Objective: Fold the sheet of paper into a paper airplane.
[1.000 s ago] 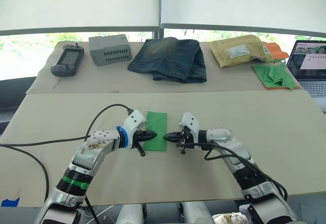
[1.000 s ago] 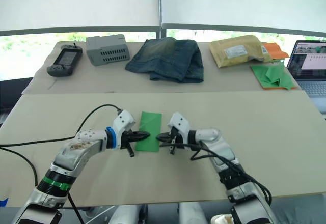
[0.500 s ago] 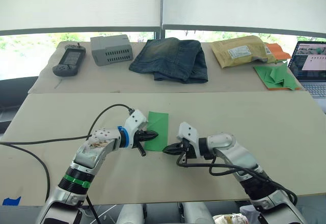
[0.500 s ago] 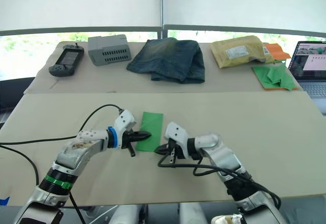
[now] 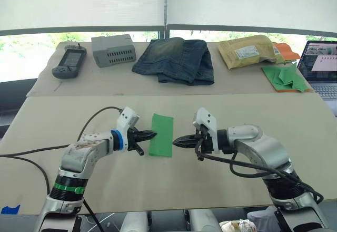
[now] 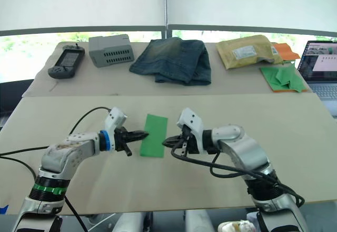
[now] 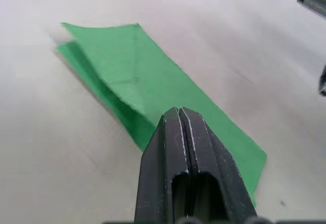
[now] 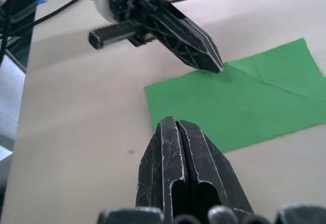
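Left hand [image 5: 149, 135]: fingers pressed together, gripping nothing, tip at the left long edge of the paper [image 5: 161, 135], touching or just above it; I can't tell which from the wrist view.

Right hand [image 5: 180, 140]: fingers also together, empty, tip just beside the paper's right long edge, near its lower end, not on it.

Paper: lies on the near table [image 5: 253, 117] between the two hands. Already folded in half to a narrow green strip, long axis running away from the robot. The far end gapes slightly: the top layer stands off the lower one there, so the crease is not pressed flat.

Judgement on handling: very light, thin, limp across the span, and likely to slide on the smooth table under any sideways push. Creases easily; a stray pinch would leave a mark. A closed fingertip can pin it or run a crease; to lift a corner, the fingers must open and nip an edge, best at the far end where the layers already part. One hand should pin the strip while the other works.

Task looks early: first fold only, no nose corners yet.

Far table [image 5: 47, 84]: handset [image 5: 69, 64], grey box [image 5: 114, 50], jeans [image 5: 175, 60], padded envelope [image 5: 247, 51], heap of green darts [image 5: 285, 77], laptop [image 5: 321, 68].
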Motion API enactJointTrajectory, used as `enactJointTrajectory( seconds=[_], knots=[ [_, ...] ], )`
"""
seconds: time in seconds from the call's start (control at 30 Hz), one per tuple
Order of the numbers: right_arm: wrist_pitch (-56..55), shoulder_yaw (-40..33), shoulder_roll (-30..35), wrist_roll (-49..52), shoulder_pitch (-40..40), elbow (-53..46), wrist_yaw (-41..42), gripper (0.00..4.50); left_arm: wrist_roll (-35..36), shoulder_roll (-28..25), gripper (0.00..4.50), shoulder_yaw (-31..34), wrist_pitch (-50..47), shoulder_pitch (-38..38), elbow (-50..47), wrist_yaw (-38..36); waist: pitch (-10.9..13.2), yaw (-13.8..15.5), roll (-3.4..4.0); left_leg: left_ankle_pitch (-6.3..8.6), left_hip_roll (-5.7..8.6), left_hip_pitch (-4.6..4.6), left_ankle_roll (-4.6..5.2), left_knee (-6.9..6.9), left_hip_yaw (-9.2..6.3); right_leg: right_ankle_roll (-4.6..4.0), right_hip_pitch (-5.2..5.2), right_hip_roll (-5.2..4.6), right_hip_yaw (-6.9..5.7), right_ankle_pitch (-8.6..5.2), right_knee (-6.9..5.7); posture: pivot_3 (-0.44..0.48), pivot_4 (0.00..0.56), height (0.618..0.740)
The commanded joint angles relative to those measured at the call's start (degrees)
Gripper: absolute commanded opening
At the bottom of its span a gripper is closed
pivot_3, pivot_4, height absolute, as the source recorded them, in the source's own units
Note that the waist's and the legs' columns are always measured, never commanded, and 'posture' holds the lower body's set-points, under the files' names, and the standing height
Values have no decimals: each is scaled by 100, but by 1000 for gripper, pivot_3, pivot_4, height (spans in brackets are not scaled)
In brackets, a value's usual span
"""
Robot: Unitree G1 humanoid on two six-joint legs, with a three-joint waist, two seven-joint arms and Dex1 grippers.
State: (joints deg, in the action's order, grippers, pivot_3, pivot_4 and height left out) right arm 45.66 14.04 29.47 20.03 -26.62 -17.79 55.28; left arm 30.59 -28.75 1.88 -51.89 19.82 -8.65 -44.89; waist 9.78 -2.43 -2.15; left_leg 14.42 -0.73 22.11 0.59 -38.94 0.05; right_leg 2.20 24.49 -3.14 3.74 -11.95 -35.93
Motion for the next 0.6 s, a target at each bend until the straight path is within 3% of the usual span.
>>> enactJointTrajectory(
  seconds=[0.03,0.13,0.27,0.6],
  knots=[
    [-184,-3,-81,-38,-152,42,-162,32,831,113,0,886,-457,106,-91,123,1,-1,-2,0,0,1,0,-1,1,0,0,-2,0,0,0,0,150,728],
    [-152,-68,-91,25,-213,15,-202,32,1011,5,0,1122,-621,91,-72,189,3,-4,-3,0,-1,2,0,0,0,-1,3,-3,0,1,0,0,150,728],
    [-108,-184,23,69,-303,-69,-228,32,708,-190,0,727,-440,-24,-40,138,3,5,-3,0,2,2,0,1,0,-4,4,-3,0,3,0,0,150,728],
    [-95,-441,324,94,-496,-33,-264,32,100,-92,0,-387,223,305,665,-279,5,31,-7,0,5,11,0,1,9,-24,5,-3,-4,15,6,0,150,728]
  ],
)
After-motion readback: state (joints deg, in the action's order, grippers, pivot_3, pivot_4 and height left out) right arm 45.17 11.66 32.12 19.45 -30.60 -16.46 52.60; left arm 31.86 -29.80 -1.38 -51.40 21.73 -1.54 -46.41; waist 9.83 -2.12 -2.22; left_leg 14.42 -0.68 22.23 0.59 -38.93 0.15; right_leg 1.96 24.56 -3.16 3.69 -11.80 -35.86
